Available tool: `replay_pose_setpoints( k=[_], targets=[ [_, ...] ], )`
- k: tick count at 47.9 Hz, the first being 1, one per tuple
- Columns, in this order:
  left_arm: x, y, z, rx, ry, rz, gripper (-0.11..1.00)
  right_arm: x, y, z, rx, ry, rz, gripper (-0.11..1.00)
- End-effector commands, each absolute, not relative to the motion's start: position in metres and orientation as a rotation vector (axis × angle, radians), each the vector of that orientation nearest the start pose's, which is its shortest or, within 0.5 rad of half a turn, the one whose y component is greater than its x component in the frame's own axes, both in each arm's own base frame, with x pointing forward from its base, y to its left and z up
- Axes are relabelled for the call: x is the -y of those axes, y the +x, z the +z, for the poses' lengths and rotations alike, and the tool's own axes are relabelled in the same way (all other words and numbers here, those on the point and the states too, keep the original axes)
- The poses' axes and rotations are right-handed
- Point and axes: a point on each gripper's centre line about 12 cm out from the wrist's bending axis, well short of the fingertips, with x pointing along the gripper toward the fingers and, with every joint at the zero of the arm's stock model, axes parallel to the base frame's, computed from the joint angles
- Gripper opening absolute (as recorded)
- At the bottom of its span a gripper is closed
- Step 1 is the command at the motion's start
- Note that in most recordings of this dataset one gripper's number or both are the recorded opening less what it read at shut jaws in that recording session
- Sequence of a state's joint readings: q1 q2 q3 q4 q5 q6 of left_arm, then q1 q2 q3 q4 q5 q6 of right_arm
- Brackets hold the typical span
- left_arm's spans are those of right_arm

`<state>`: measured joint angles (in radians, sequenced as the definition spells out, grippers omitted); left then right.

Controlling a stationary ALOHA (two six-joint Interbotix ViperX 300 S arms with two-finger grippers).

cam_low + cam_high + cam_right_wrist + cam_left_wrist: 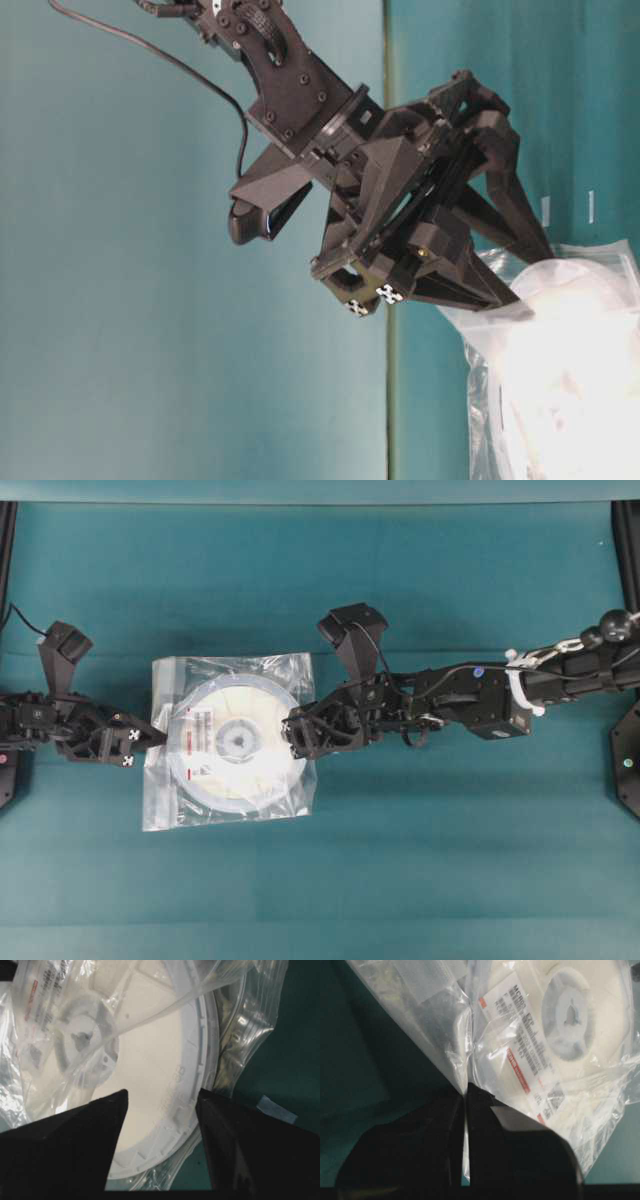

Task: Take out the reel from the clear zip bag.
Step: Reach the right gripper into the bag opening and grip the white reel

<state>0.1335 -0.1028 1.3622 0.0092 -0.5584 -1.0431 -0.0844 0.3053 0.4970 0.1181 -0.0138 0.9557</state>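
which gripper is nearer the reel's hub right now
Right. The right gripper has its jaws apart over the reel's right rim, near the hub. The left gripper is shut on the bag's left edge, beyond the reel's rim.

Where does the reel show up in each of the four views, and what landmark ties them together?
Overhead exterior: the reel lies at centre, inside the clear zip bag.
Table-level exterior: lower right corner, a bright overexposed disc.
Left wrist: upper right, hub and label showing through the plastic.
Right wrist: fills the middle, between the dark fingers.
Shared landmark: the white label with red marks; too bright to tell at table level.
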Motion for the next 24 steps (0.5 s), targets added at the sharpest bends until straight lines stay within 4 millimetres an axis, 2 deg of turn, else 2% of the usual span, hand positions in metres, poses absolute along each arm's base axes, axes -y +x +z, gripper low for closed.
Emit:
replay_pose_setpoints(
  k=[1, 24],
  targets=[
    [-0.0271, 0.2097, 0.0694, -0.578, -1.035, 0.474, 0.00, 0.0331, 0.4449, 0.1050, -0.642, 1.057, -0.475, 0.63],
    [-0.0268, 0.2098, 0.0692, -0.579, -1.034, 0.473, 0.00, 0.0275, 0.4521, 0.1009, -0.638, 1.075, -0.470, 0.60]
  ],
)
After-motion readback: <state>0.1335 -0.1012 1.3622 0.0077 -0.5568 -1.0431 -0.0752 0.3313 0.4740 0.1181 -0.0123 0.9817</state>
